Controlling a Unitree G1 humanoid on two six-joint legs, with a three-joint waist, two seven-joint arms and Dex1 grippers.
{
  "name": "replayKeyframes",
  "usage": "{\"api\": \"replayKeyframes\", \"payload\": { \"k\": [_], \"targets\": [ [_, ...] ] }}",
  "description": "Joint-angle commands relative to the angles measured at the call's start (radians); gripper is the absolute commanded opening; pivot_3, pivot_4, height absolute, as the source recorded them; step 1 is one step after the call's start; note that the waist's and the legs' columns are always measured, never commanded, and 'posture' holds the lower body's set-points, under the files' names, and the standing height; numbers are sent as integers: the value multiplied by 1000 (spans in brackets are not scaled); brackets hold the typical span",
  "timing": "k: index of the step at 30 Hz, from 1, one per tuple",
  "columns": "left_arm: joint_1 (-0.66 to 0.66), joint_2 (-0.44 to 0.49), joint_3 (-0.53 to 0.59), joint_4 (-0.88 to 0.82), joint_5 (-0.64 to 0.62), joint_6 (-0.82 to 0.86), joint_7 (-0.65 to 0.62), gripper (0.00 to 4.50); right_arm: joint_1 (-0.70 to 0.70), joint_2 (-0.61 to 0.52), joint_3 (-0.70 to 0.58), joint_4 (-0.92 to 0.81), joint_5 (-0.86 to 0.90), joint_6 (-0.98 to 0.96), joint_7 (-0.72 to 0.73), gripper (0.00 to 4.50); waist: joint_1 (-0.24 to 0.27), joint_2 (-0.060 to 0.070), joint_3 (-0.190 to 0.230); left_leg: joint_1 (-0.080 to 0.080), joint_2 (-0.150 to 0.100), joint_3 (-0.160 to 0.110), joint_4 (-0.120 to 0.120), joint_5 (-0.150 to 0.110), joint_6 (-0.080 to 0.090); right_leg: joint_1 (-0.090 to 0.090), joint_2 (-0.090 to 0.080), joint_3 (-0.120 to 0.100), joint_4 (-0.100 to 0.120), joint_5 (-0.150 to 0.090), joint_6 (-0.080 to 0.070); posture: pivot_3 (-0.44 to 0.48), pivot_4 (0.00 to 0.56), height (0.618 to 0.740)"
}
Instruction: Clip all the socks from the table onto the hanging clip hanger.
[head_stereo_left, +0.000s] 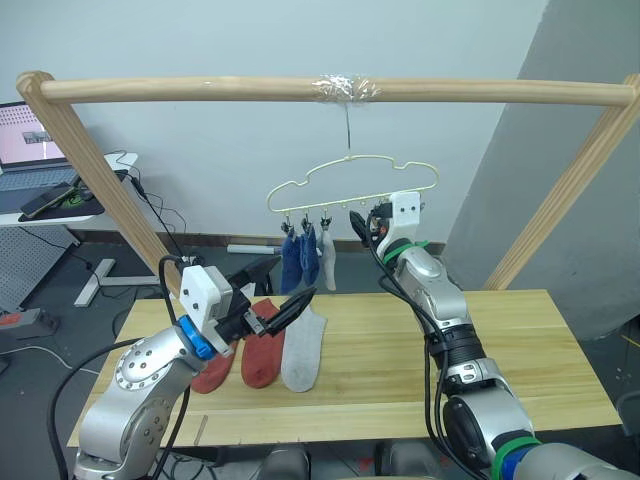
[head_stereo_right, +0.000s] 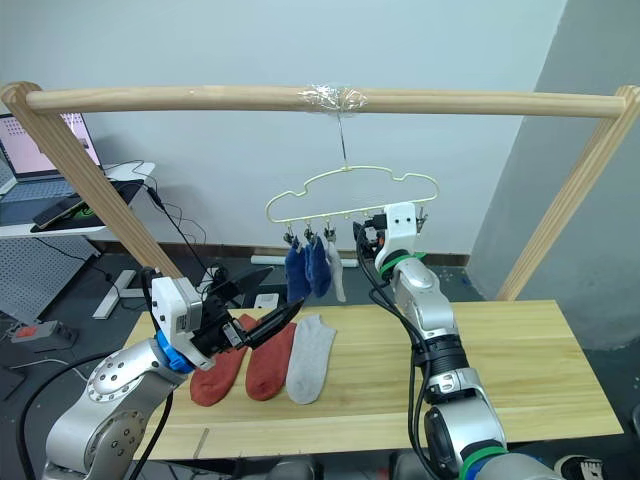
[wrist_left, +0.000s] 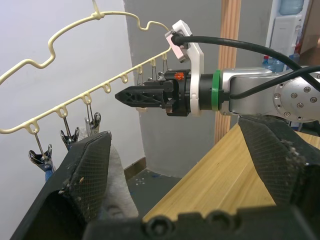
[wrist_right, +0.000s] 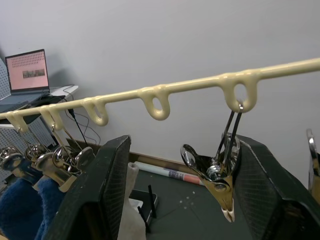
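Left gripper (head_stereo_left: 285, 312): nearest the camera, black two-finger, held high over the table's left part, well above the lying socks. Fingers spread wide in its wrist view, holding nothing.
Right gripper (head_stereo_left: 372, 226): raised to the hanger's clip row. Fingers wide apart in its wrist view, one metal clip (wrist_right: 220, 180) dangling between them, not squeezed.
Table (head_stereo_left: 520, 350): wide top of light pale-yellow wood planks; right half bare.
Socks on table: two rust-red ankle socks (head_stereo_left: 262, 355) side by side, one light grey sock (head_stereo_left: 302, 348) just beside them on the right, all flat, toes toward the robot.
Clip hanger (head_stereo_left: 350, 185): thin pale-yellow wire with cloud-like outline, hook taped to the pole, hanging above the table's far edge.
Socks on hanger: two blue socks (head_stereo_left: 300, 258) and one light grey sock (head_stereo_left: 328, 262) clipped at the left end of the row.
Frame: thick round wooden pole (head_stereo_left: 200, 90) across the top on slanted wooden legs.
Room: pale wall, grey floor with cables, a side desk at far left with an open laptop (head_stereo_left: 30, 150).
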Motion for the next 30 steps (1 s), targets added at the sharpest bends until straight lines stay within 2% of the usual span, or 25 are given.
{"api": "replayKeyframes", "payload": {
  "k": [1, 6, 7, 9, 14, 16, 30],
  "targets": [
    [1, 5, 19, -44, -16, -8, -4, 4500, -31, 4, -14, -11, 18, -24, 3, 3036, 0, 0, 0, 0, 0, 0, 0, 0, 0, 0, 0, 0, 0, 0, 0, 128, 51, 740],
    [2, 5, 18, -45, -16, -8, -5, 4500, -30, 1, -16, -3, 18, -24, 3, 3036, 0, 0, 0, 0, 0, 0, 0, 0, 0, 0, 0, 0, 0, 0, 0, 129, 53, 740],
    [3, 4, 18, -46, -17, -8, -4, 4500, -29, 2, -16, -4, 19, -21, 2, 2851, 0, 0, 0, 0, 0, 0, 0, 0, 0, 0, 0, 0, 0, 0, 0, 129, 53, 740],
    [5, 5, 18, -48, -17, -8, -4, 4500, -27, 3, -16, -5, 19, -20, 1, 2458, 0, 1, 0, 0, 0, 0, 0, 0, 0, 0, 0, 0, 0, 0, 0, 129, 54, 740],
    [8, 4, 16, -51, -24, -1, -2, 4500, -25, 3, -23, -4, 20, -18, -8, 629, 0, 1, 1, 0, 0, 0, -1, 0, 0, 0, 0, 0, -1, 0, 0, 128, 55, 740],
    [10, 3, 15, -52, -26, 0, -2, 4500, -24, 1, -24, -4, 18, -17, -12, 203, 0, 1, 1, 0, 0, 0, -1, 0, 0, 0, 0, 0, -1, 0, 0, 129, 57, 740],
    [12, -1, 1, -49, -17, -7, 0, 4500, -20, -2, -15, -19, 15, -15, 5, 204, 0, 2, 1, -1, 0, 0, -1, 0, 0, 0, 0, 0, -2, 0, 0, 126, 55, 740]
  ]
}}
